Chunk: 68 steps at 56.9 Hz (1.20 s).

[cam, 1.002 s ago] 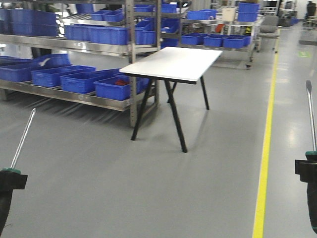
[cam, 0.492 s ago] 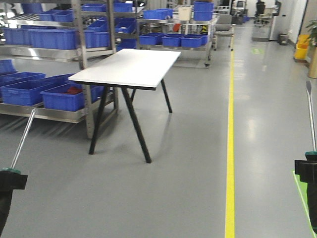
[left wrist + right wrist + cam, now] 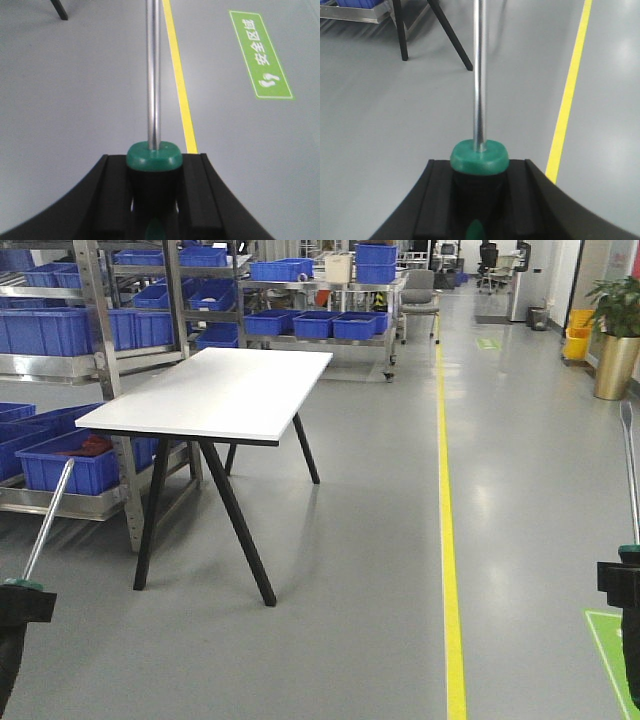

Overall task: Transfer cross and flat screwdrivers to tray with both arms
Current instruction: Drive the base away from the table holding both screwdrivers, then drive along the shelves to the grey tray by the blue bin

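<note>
Fingers (image 3: 114,200) of the left gripper (image 3: 154,161) are clamped on the dark handle of the left screwdriver (image 3: 154,80). The right gripper (image 3: 480,162) grips the right screwdriver (image 3: 480,75) the same way, with a black pad on each side just under the green collar.

A smooth grey floor (image 3: 340,640) fills the room. Steel racks (image 3: 100,350) of blue bins (image 3: 55,330) line the left and back. A white table (image 3: 215,390) on black splayed legs stands in front of them, its top bare. A yellow line (image 3: 447,540) runs down the floor to the right of the table, and a plant (image 3: 618,310) in a gold pot stands far right.

Each shaft rises straight out from between its fingers, over the floor and touching nothing else. In the front view the left shaft tilts right and the right one stands near upright at the frame edge.

The front view alone shows both tools and the whole room. Only the left wrist view shows the green floor sign (image 3: 260,55) clearly, with its white characters and footprints. The right wrist view shows the table legs.
</note>
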### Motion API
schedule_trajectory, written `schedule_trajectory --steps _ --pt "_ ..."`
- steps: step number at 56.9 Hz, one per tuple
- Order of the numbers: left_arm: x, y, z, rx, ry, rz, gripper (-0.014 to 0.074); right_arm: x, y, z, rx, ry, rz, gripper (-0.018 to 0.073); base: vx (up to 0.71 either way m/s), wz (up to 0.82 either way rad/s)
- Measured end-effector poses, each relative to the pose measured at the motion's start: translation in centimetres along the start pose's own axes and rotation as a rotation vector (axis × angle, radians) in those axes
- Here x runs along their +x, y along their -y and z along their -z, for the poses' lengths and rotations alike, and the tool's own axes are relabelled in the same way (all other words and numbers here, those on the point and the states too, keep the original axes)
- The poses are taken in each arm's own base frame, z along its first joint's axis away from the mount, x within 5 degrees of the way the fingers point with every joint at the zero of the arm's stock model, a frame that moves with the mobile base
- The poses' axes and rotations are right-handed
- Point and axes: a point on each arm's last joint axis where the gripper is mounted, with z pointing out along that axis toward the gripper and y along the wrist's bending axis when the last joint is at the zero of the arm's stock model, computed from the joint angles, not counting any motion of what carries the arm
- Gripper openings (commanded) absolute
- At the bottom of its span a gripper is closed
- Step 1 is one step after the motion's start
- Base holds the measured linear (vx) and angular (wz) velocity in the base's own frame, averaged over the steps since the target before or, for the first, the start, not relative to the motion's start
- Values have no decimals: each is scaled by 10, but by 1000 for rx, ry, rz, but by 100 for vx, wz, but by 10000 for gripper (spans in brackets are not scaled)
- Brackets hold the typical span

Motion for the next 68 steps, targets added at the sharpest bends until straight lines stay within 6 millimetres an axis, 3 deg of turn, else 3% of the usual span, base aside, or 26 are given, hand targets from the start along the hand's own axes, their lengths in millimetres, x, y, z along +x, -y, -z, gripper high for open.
schedule_trajectory --steps 68 --pt "0 0 0 1 -1 0 -1 0 0 0 2 0 2 -8 54 53"
